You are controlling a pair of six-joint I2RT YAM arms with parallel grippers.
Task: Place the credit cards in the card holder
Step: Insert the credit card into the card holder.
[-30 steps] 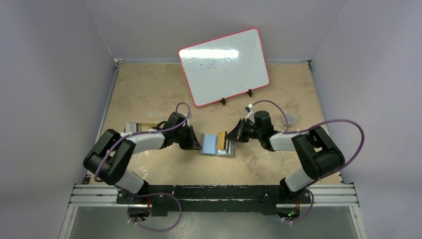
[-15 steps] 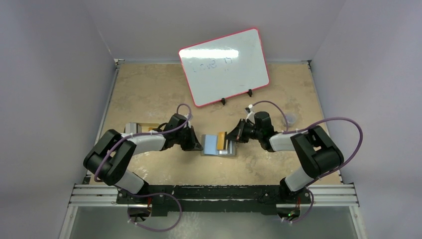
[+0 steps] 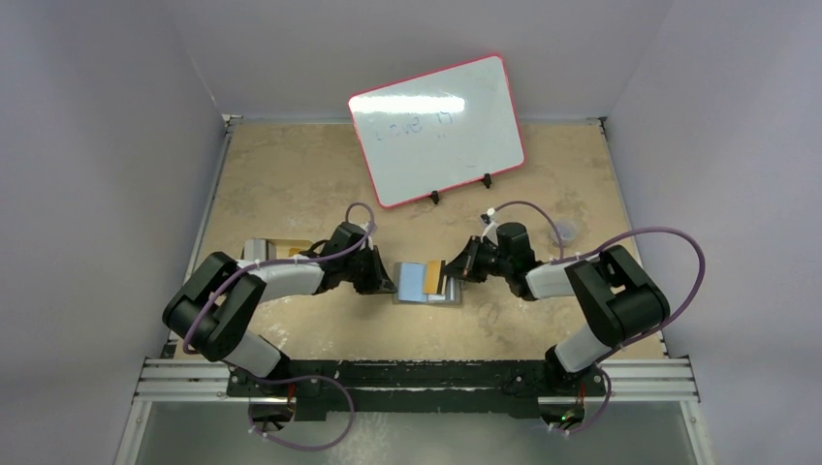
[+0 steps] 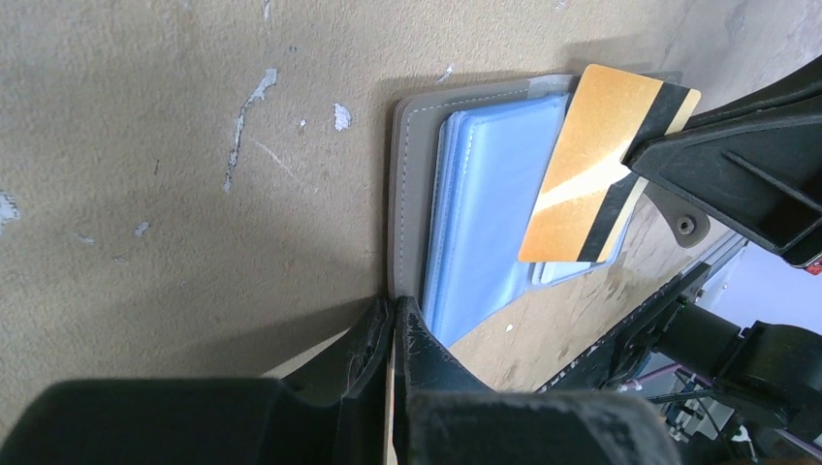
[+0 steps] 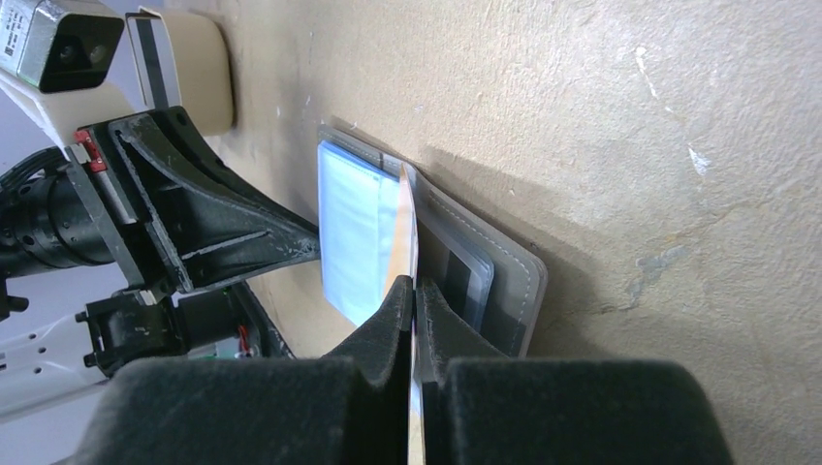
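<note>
**Right fingers clamped on an orange card at the open card holder**

Your right gripper [image 5: 411, 291] has its fingers pressed together on an orange credit card [image 4: 584, 160], which carries a black stripe. From the right wrist you see that card edge-on as a thin line between the two pads. It is held tilted, with its free end over the blue pockets of the card holder [image 4: 404, 184]. Whether the end touches a pocket, you cannot tell.

The card holder lies open and flat on the table [image 3: 291, 174], between your two arms.

Your left gripper [image 4: 393, 325] has its fingers closed down to a thin slit. The tips sit right at the grey stitched edge of the card holder, on its left side. You cannot tell whether they pinch that edge or only press beside it.

A second card [image 5: 467, 283] with a dark stripe sits tucked in the half nearer your right arm, just beside the held one.

A gold tin [image 3: 276, 249] lies behind your left arm, well apart from the card holder.
</note>
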